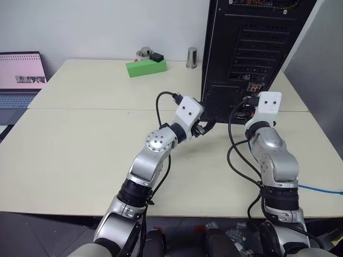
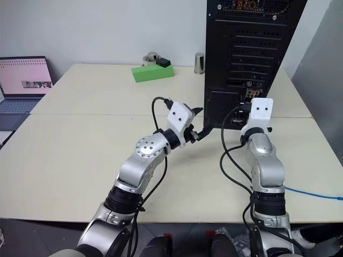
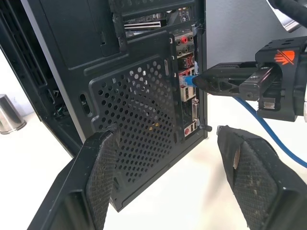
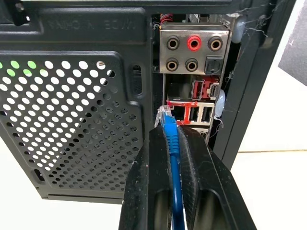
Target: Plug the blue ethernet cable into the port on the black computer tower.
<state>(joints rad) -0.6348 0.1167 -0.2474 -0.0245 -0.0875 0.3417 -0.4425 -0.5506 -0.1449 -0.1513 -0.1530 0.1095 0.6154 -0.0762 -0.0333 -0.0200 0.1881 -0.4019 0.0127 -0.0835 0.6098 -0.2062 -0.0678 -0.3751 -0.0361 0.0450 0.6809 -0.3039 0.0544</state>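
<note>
My right gripper is clamped tight on the blue ethernet cable, both black fingers pressed flat against the cord just behind its clear plug. The plug tip sits right at the port, a small dark squarish socket edged in red in the connector strip; I cannot tell whether it is seated inside or only touching the opening. Above the port are the red USB sockets and the round audio jacks. Behind my fingers the cable trails back along my right arm and runs off over the table's near right edge.

My left gripper hangs with its jaws spread wide, holding nothing, just beside the lower left corner of the black computer tower, in front of its perforated mesh vent.

The tower stands upright at the far right of the table. Farther left on the table lie a green box and a small metal cup; a laptop is at the far left.
</note>
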